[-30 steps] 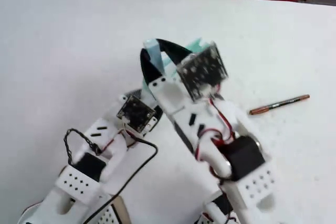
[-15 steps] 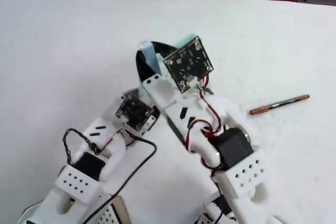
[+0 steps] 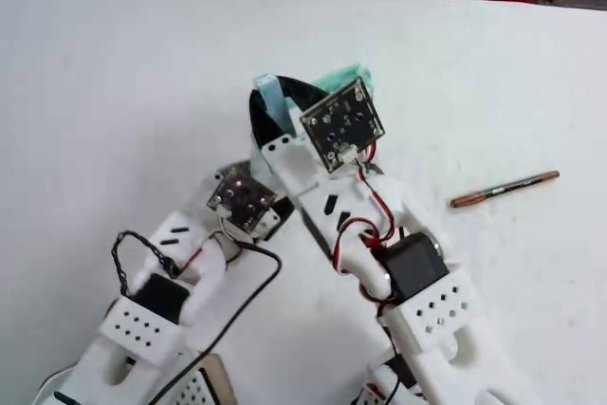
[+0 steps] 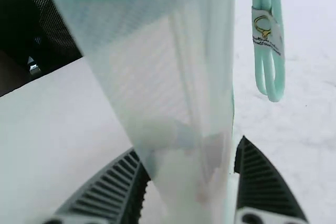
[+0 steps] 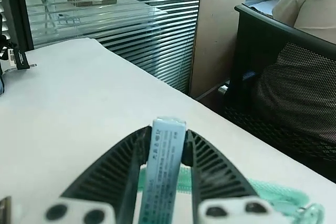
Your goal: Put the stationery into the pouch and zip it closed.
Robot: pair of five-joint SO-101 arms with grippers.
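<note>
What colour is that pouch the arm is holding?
The pouch is a pale mint green, see-through mesh. It shows best in the left wrist view.

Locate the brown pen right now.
High view: the pen lies flat on the table, on the outer side of the right arm, apart from it and the green pouch.

The right gripper (image 5: 167,132) pinches a flat pale blue stationery item (image 5: 164,174) between its black ribbed jaws, the item's end poking out past the fingertips. A mint-green mesh pouch (image 5: 262,190) lies on the white table (image 5: 68,98) just beyond. Behind the table are window blinds (image 5: 131,19), a wooden panel (image 5: 220,30) and a black mesh chair (image 5: 283,82).
</note>
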